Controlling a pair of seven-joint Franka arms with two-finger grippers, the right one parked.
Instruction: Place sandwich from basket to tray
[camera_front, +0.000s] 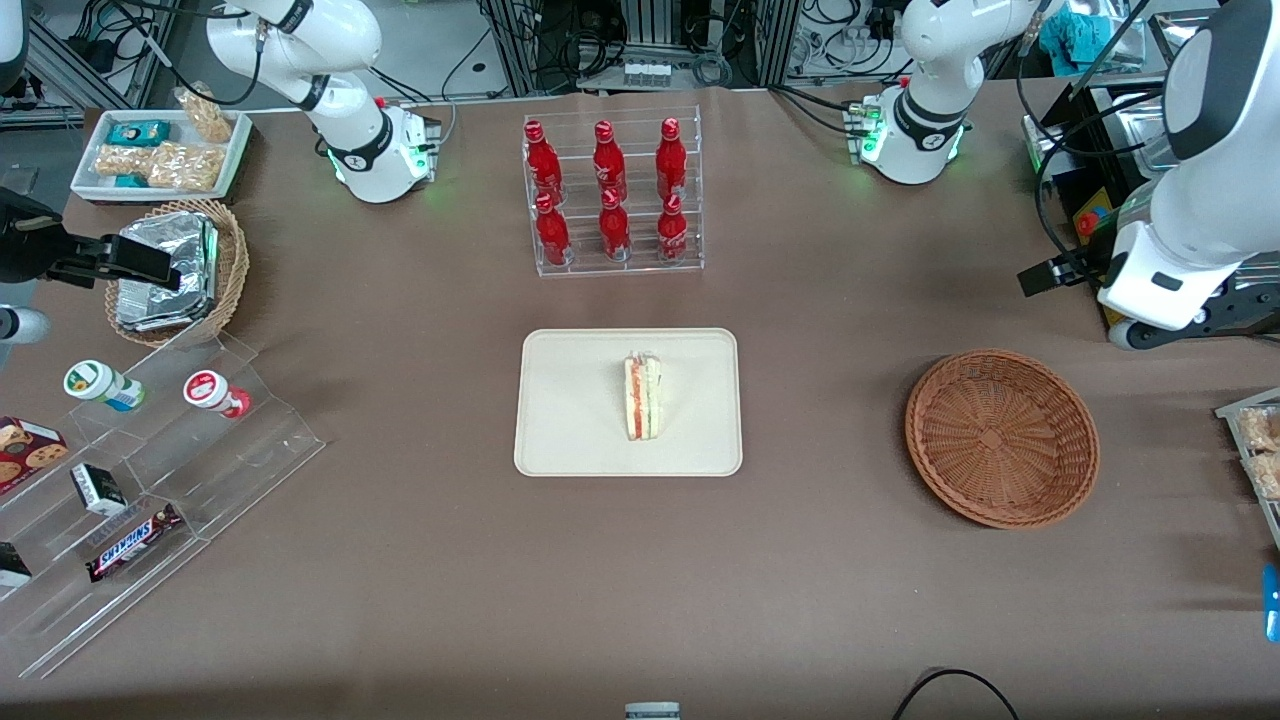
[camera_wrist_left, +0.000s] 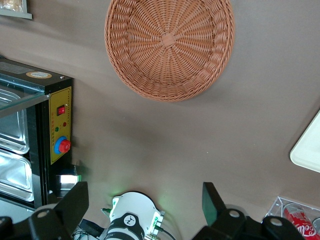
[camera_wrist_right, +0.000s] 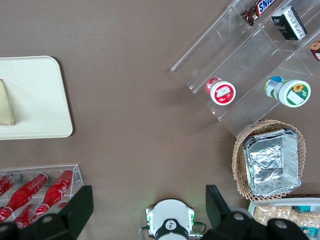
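Note:
The sandwich, a pale wedge with red and green layers, lies on the cream tray at mid-table; its edge also shows in the right wrist view on the tray. The reddish-brown wicker basket is empty and stands toward the working arm's end; it also shows in the left wrist view, where a corner of the tray is visible too. My left gripper is raised above the table, farther from the front camera than the basket. It is open and empty.
A clear rack of red bottles stands farther back than the tray. A black and metal machine with a red button is beside the gripper. A tan basket with foil packages, a clear stepped shelf and a white snack tray lie toward the parked arm's end.

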